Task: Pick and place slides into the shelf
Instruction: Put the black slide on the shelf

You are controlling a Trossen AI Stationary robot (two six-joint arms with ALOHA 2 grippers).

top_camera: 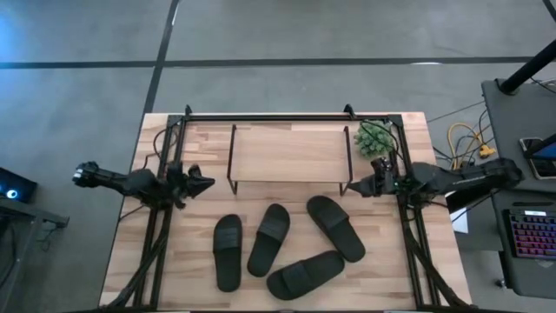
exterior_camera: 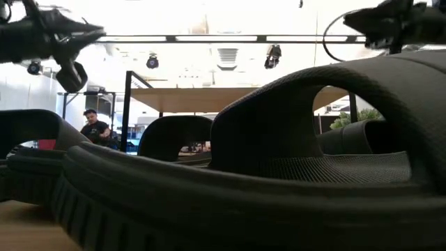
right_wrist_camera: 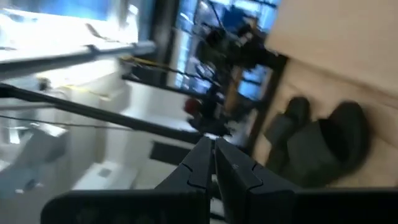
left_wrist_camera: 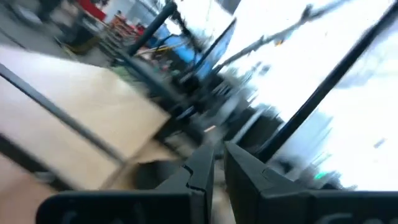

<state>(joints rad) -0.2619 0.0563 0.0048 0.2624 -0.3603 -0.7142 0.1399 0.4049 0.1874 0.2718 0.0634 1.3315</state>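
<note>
Across the pale wooden table [top_camera: 130, 252], four black strap-topped slides [top_camera: 334, 226] lay loose before the low wood-topped wire shelf [top_camera: 287, 155], nearest the empty, pinched-shut right gripper [top_camera: 347, 188], the left gripper [top_camera: 207, 183] likewise closed.

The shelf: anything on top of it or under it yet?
Nothing lies on the shelf top board. All four slides lie on the table in front. The board hides the space underneath from above.
</note>
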